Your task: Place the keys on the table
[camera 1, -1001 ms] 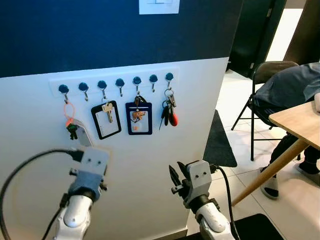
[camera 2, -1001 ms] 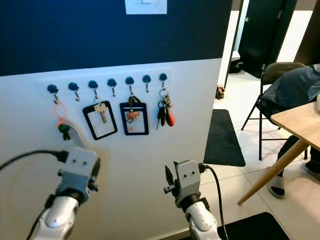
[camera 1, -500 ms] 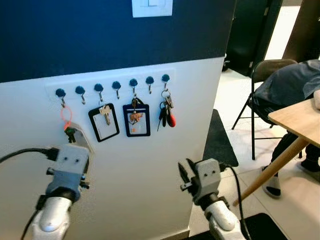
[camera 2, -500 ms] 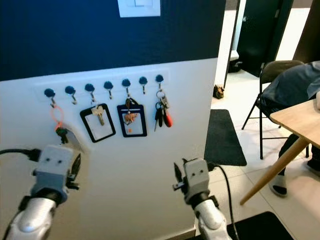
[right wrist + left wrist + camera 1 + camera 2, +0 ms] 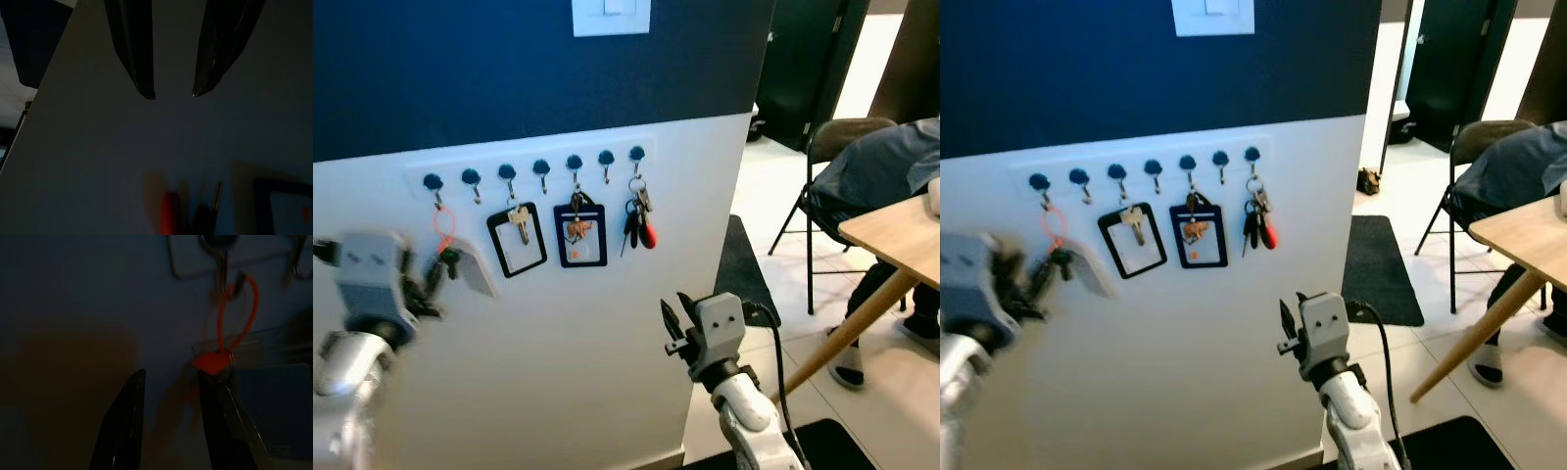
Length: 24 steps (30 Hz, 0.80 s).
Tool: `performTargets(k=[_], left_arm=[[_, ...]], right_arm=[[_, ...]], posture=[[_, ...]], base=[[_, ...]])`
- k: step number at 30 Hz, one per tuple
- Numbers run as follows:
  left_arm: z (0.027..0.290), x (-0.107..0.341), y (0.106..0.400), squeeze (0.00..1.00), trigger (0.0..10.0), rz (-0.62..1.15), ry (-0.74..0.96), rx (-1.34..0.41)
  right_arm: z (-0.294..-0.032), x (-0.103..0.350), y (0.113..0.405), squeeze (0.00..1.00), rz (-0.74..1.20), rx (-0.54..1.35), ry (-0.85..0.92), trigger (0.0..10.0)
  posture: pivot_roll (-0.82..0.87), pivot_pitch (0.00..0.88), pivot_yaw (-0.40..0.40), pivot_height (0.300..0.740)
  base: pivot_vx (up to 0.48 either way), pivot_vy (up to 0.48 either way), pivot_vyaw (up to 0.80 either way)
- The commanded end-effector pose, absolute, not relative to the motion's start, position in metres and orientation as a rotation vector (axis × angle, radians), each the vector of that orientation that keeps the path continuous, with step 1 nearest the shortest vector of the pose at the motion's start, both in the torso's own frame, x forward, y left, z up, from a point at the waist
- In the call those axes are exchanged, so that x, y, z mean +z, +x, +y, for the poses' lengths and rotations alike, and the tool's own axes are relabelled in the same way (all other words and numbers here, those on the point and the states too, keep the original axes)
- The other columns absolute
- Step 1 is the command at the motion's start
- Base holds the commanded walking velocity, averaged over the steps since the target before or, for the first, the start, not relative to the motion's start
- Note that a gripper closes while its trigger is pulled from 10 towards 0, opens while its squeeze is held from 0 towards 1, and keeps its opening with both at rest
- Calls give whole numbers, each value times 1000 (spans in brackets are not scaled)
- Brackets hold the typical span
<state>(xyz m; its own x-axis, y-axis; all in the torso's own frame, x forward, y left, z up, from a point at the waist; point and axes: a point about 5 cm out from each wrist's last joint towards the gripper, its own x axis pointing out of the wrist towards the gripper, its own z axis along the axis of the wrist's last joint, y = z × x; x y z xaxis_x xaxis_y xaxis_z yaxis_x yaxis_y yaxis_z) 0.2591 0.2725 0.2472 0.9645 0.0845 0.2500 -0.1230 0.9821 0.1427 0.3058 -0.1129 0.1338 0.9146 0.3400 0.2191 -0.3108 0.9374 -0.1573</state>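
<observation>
Change since earlier: left gripper has risen from low in front of the wall and swung left, up to the level of the orange-looped keys; right gripper has barely moved.
Left gripper: fingers apart, tips beside the orange loop and its dark key fob; not closed on them, as the left wrist view shows a gap with the orange tag just past one finger.
Keys on orange loop: hanging from the leftmost round blue hook on the white wall rail.
Black badge holder with brass key: third hook along.
Blue badge holder: fifth hook.
Red-and-black key bunch: rightmost hook.
Right gripper: low, well below the bunch, fingers parted, holding nothing.
Light wooden table: far right, a seated person behind it.
</observation>
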Motion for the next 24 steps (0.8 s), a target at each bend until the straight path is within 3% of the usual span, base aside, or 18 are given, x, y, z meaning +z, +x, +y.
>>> performTargets(k=[1, 6, 17, 24], left_arm=[[287, 250, 256, 0, 10000, -221, 175, 108], [295, 253, 254, 0, 10000, -219, 184, 110], [289, 257, 245, 0, 10000, -204, 78, -86], [288, 271, 251, 0, 10000, -257, 33, -102]], right_arm=[[-113, 130, 304, 0, -239, 340, -119, 10000], [-115, 129, 303, 0, -236, 337, -122, 10000], [-114, 129, 303, 0, -235, 343, -123, 10000], [-112, 129, 304, 0, -235, 348, -119, 10000]], posture=[[152, 46, 67, 740], [148, 46, 69, 740], [154, 54, 64, 740], [159, 63, 62, 740]], base=[[0, 0, 0], [0, 0, 0], [0, 0, 0], [0, 0, 0]])
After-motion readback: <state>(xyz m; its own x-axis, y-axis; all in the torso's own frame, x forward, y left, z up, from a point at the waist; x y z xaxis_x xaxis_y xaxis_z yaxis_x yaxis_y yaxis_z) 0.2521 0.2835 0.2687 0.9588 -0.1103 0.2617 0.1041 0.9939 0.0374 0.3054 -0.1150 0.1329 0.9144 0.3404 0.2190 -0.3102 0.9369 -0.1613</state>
